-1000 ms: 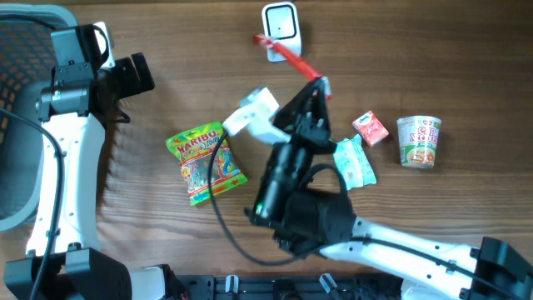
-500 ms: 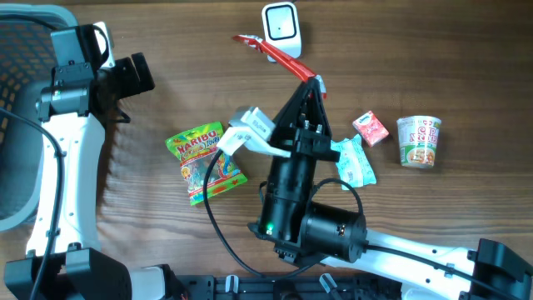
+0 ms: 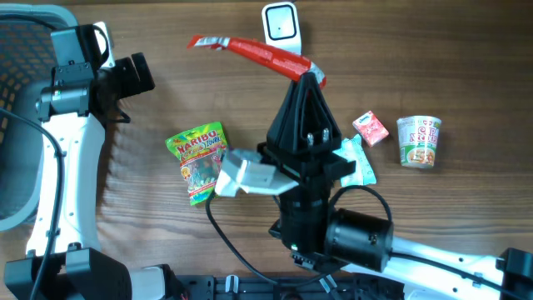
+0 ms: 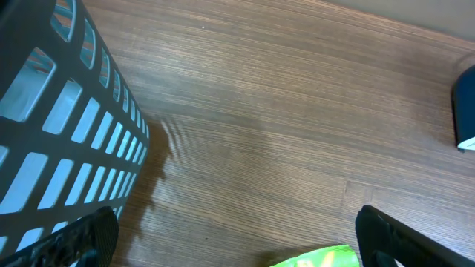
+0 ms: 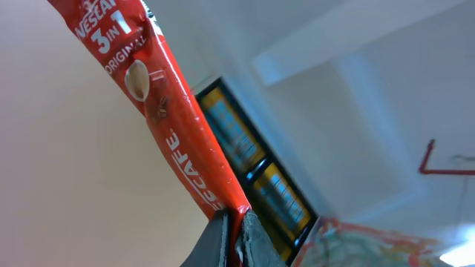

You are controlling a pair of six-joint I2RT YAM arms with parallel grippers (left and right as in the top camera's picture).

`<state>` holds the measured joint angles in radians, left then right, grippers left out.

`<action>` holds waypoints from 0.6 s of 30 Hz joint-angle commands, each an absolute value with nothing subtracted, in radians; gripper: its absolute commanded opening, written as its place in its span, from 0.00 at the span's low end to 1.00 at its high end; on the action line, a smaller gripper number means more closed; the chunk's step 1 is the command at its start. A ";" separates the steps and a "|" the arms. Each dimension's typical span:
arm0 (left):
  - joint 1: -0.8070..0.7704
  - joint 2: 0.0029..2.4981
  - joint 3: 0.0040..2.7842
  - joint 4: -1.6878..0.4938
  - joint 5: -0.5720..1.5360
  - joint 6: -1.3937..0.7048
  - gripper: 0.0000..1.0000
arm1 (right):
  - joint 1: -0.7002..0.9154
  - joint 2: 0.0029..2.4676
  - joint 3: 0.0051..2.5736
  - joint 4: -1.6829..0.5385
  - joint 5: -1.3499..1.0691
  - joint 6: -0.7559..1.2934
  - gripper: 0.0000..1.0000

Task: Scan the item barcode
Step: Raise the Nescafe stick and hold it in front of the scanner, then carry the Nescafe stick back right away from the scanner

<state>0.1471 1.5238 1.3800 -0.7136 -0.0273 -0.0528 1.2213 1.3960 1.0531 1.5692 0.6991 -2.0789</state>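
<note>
Sachet (image 3: pixel 250 50) has swung leftward, pinched tight by the right gripper (image 5: pixel 234 222); only the wrist view reads its Nescafé lettering.

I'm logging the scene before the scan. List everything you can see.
sachet: 1, red, held up by one end, near the scanner
scanner: 1, white, far edge of table
Haribo bag: 1, green, left of centre
packet: 1, teal and white, right of centre, partly under the right arm
carton: 1, red, between packet and cup
cup: 1, white with red and green print, far right
basket: 1, dark, far left
table: 1, brown wood
left gripper: 1, black, open, empty, by the basket
right gripper: 1, black, shut on the sachet
</note>
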 commanded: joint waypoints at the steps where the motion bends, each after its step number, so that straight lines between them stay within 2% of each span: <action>1: 0.155 1.515 1.388 -0.711 -0.019 -0.037 1.00 | 1.224 1.346 1.053 1.652 0.556 -2.123 0.04; 5: 0.155 1.515 1.388 -0.711 -0.019 -0.037 1.00 | 1.222 1.295 1.053 1.652 0.474 -2.123 0.04; 12: 0.155 1.515 1.388 -0.711 -0.019 -0.037 1.00 | 1.222 1.252 1.053 1.652 0.507 -2.118 0.04; 15: 0.155 1.515 1.388 -0.711 -0.019 -0.037 1.00 | 1.204 1.253 1.053 1.606 0.718 -2.000 0.04; 18: 0.155 1.515 1.388 -0.711 -0.019 -0.037 1.00 | 1.090 1.253 1.053 1.290 1.043 -1.689 0.04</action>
<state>0.1471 1.5238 1.3800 -0.7132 -0.0273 -0.0528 1.1835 1.2602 1.0531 1.4796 0.6926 -1.9892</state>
